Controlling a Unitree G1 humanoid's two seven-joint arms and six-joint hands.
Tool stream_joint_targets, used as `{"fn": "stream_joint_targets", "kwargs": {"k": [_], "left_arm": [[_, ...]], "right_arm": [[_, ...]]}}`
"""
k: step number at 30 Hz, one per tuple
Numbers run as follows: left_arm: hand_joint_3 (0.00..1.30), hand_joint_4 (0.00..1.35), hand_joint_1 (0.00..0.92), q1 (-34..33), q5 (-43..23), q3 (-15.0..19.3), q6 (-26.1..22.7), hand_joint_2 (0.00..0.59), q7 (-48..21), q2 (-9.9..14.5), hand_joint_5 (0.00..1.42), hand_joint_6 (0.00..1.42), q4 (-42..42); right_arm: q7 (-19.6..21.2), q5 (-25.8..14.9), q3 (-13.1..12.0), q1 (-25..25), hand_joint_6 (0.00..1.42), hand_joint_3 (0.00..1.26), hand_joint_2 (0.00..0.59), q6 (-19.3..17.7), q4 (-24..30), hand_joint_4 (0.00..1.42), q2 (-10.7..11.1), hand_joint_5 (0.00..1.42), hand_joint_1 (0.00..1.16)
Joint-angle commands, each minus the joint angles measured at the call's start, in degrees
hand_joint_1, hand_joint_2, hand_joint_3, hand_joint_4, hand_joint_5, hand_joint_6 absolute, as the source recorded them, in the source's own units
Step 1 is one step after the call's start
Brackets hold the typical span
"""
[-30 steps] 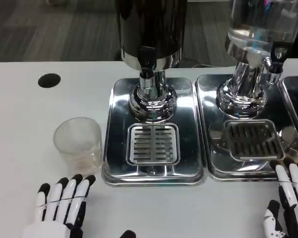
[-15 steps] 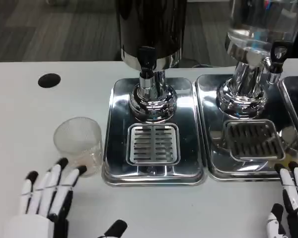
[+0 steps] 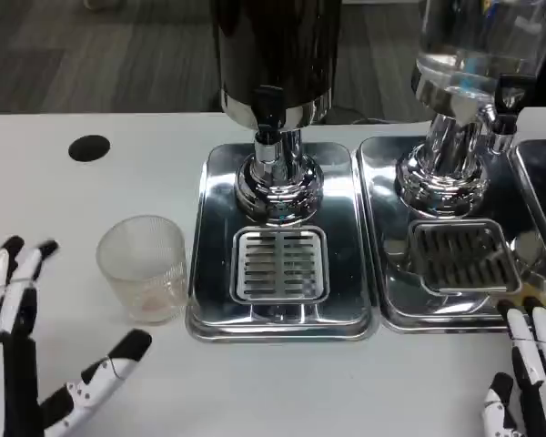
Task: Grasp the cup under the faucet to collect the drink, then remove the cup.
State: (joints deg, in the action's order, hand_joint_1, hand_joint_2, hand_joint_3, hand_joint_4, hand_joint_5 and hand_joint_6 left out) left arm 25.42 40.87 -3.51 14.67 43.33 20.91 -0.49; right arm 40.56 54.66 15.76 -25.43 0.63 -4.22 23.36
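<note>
cup upright on table, left of drip tray | left hand spread, near cup | right hand apart

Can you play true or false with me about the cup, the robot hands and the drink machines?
1. The cup stands on the white table, left of the metal tray. True.
2. The cup is under the faucet. False: it sits beside the tray, not on the grate.
3. The left hand is holding the cup. False: its fingers are spread and apart from the cup.
4. The right hand is at the bottom right, holding nothing. True.
5. The cup is lying on its side. False: it stands upright.
</note>
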Motion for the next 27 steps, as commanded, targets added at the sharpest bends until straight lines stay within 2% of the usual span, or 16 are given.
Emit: {"fn": "stream_joint_targets", "kwargs": {"k": [1, 6, 11, 16, 22, 27], "left_arm": [[0.11, 0.0, 0.0, -5.5, -1.0, 1.2, -4.3, 0.024, -7.1, 0.4, 0.11, 0.07, 1.8], [0.06, 0.0, 0.013, -11.4, -1.8, 1.5, -8.6, 0.024, -13.8, 1.0, 0.09, 0.06, 4.2], [0.07, 0.0, 0.031, -15.3, -0.9, 0.2, -8.8, 0.024, -14.6, 1.7, 0.11, 0.08, 7.9], [0.07, 0.0, 0.034, -18.0, -1.2, -1.3, -9.2, 0.024, -14.8, 0.8, 0.11, 0.08, 11.3], [0.07, 0.0, 0.06, -21.1, -3.3, -2.1, -9.9, 0.029, -16.8, 0.6, 0.13, 0.1, 14.7], [0.08, 0.0, 0.1, -23.0, -2.5, -3.2, -11.7, 0.035, -18.1, 0.4, 0.18, 0.16, 16.0]], "right_arm": [[-0.4, -0.1, 0.5, 0.0, 0.0, 0.05, 0.586, -0.5, -0.6, 0.0, 0.2, 0.0, 0.04], [-0.5, -0.2, 0.8, -0.1, 0.0, 0.05, 0.586, -0.9, -0.6, 0.0, 0.6, 0.0, 0.04], [-0.4, 0.0, 1.1, -0.4, 0.0, 0.04, 0.586, -0.9, -0.7, 0.0, 0.4, 0.0, 0.04], [-0.4, 0.1, 1.4, -0.2, 0.0, 0.04, 0.586, -0.8, -0.9, 0.0, 0.3, 0.0, 0.04], [-1.4, -0.2, 0.7, 0.1, 0.0, 0.04, 0.586, -0.8, -0.3, 0.0, 1.1, 0.0, 0.04], [-1.8, -0.3, 0.7, 0.4, 0.0, 0.04, 0.586, -1.0, -0.5, 0.0, 1.3, 0.0, 0.04]]}}
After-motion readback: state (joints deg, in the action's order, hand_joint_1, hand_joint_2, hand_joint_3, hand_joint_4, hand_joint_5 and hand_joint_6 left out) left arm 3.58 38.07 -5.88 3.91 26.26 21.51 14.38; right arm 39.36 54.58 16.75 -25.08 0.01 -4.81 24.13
